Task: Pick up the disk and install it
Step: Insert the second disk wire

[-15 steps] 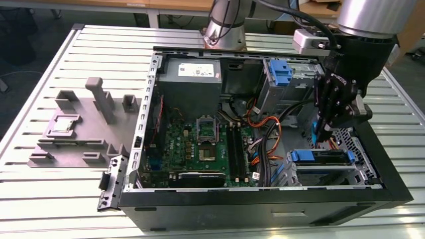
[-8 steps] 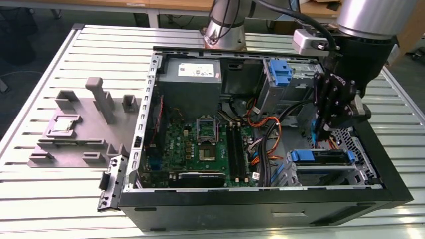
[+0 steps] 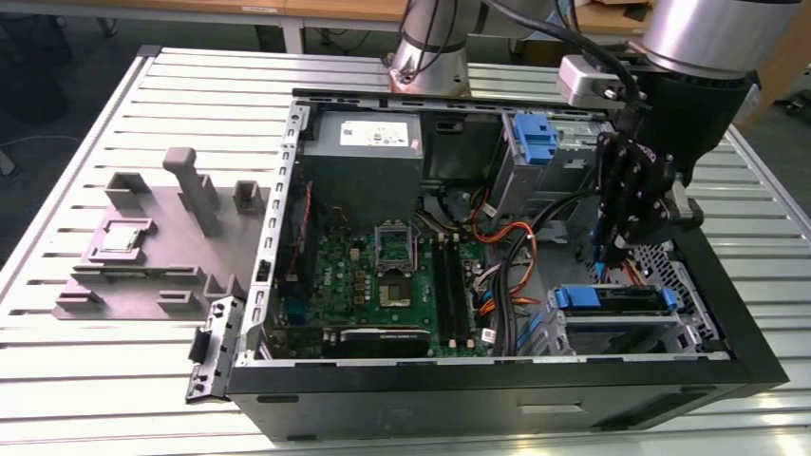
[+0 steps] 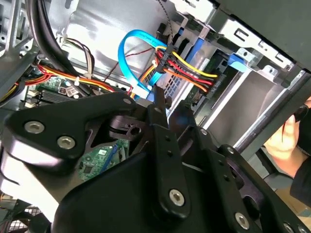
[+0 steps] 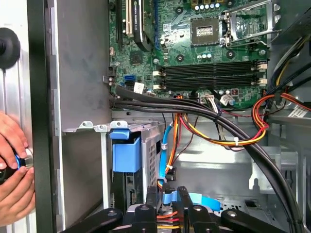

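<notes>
Black end effector (image 4: 160, 104) linkage hides a small part of the case (image 3: 761, 361); its fingertips are part open beside bundled cables (image 4: 187, 68).

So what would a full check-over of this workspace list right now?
Surface: slatted metal table, carrying an open computer case.
Job's things: disk in its blue frame, sitting in the lower drive cage.
Clutter: grey holder tray with a chip beside the case.
Grippers: gripper low inside the case, above the disk.
Cables: orange, red, yellow and blue leads looping near the cage.
Surroundings: a person's hands outside the case wall.
</notes>
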Tool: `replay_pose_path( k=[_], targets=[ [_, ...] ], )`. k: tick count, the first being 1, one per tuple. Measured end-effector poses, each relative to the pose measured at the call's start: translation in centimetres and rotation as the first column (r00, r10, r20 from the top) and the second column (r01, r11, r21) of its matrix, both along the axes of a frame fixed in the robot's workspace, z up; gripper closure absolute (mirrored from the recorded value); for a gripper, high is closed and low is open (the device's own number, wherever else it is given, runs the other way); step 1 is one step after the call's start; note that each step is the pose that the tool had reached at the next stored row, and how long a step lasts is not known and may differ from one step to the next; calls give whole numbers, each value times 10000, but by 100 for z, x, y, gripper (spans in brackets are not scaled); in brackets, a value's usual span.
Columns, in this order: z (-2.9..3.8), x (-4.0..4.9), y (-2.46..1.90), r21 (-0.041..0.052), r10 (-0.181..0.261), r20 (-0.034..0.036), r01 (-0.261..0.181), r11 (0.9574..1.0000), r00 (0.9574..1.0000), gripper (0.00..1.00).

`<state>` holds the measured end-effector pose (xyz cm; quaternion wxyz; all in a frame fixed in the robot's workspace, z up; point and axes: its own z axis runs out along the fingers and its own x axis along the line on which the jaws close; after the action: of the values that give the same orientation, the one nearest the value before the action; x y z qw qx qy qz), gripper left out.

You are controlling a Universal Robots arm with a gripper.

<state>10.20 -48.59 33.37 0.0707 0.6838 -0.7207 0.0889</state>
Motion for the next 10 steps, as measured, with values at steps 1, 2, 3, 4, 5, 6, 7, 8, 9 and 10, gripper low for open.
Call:
replay_pose_path(
  k=[1, 2, 3, 4, 5, 6, 7, 8, 9, 10],
  targets=[
    [-1, 0, 0, 0, 0, 2, 0, 10000, 10000, 69],
    [-1, 0, 0, -1, 0, 2, 0, 10000, 10000, 69],
    [-1, 0, 0, -1, 0, 2, 0, 10000, 10000, 71],
    [-2, 0, 0, 1, 0, 2, 0, 10000, 10000, 77],
    [-1, 0, 0, 0, 0, 2, 0, 10000, 10000, 77],
    [-2, 0, 0, 0, -1, 3, 1, 10000, 10000, 77],
    [-1, 0, 0, 0, -1, 2, 1, 10000, 10000, 84],
    [-1, 0, 0, 0, -1, 3, 1, 10000, 10000, 84],
    [-1, 0, 0, 0, -1, 2, 1, 10000, 10000, 84],
    [-2, 0, 0, 0, 0, 3, 0, 10000, 10000, 84]
  ],
)
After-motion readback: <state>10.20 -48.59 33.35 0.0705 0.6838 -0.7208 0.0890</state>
